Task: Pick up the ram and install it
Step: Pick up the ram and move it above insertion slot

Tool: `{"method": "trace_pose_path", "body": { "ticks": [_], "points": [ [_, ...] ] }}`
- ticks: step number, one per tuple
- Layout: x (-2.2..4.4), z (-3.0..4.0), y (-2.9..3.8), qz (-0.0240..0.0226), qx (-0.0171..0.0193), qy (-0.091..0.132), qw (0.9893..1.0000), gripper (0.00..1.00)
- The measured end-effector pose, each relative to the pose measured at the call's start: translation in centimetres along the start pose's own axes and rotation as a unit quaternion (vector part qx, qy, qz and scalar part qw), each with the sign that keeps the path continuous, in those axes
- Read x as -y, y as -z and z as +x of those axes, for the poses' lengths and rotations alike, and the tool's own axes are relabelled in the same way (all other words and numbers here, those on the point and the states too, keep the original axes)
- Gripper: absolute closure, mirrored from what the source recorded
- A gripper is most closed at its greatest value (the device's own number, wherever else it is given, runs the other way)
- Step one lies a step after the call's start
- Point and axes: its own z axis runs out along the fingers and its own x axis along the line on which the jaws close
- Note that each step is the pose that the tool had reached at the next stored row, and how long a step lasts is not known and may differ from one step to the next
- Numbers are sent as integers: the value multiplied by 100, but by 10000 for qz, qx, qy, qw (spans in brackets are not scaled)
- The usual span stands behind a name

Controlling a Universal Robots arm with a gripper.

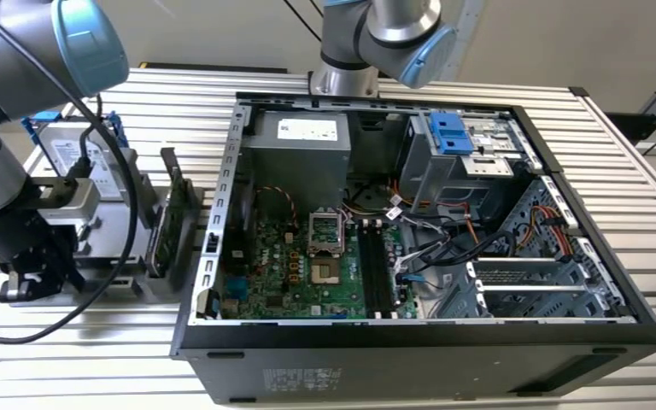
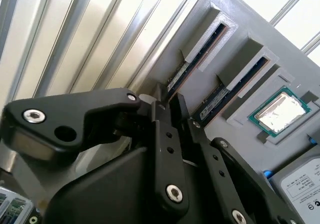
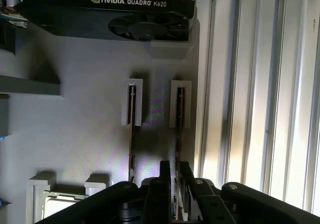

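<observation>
Your black tool (image 3: 175,173) hangs low over a grey plastic parts holder (image 3: 85,134) that lies on the ribbed metal tabletop (image 3: 250,109). The thin dark ram stick (image 3: 178,116) stands on edge in the holder's outermost slot and runs straight into the tip of the tool. You cannot tell whether the tool is apart or clamped on it. A second dark stick (image 3: 131,129) stands in the holder's next slot.

A robotics lab: slatted metal bench (image 1: 191,94), open computer case (image 1: 419,337), robot arm (image 1: 379,38)
</observation>
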Motion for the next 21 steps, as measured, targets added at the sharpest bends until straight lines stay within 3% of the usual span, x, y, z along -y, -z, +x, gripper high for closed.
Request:
{"method": "trace_pose_path", "body": {
  "ticks": [21],
  "points": [
    [0,0,-3,-1,-1,0,10000,100]
  ]
}}
